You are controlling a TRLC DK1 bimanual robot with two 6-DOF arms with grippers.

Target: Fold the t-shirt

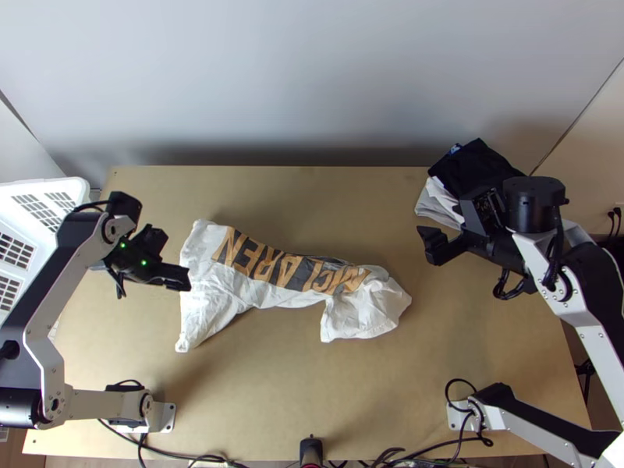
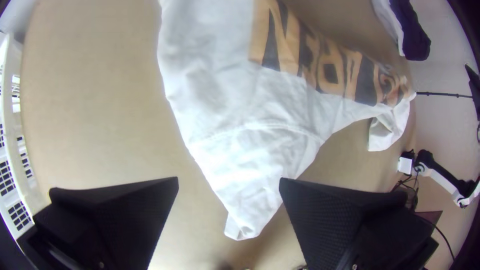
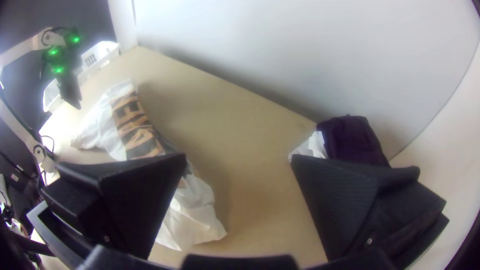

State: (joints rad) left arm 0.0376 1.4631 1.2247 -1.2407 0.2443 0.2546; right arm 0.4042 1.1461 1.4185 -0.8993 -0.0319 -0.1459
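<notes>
Top view is showing the t-shirt (image 1: 273,295) lying across the middle of the desk (image 1: 288,390), no neat fold visible in it. Nearest, its sleeve (image 1: 204,324) is pointing toward the near left, and the crumpled right end (image 1: 366,312) is spilling nearward too. Beyond these, the body (image 1: 210,273) is running left to right in a loose, bunched strip, the printed band (image 1: 312,274) slanting along its far side. Above the left end, the left tool (image 2: 229,178) is standing open, holding nothing; well off to the right, the right tool (image 3: 239,155) is gaping as well, empty. The job is probably sitting near its start, with spreading, smoothing and all proper folding remaining. Farther off, at right, dark cloth (image 1: 472,168) is resting on white cloth (image 1: 437,204).
</notes>
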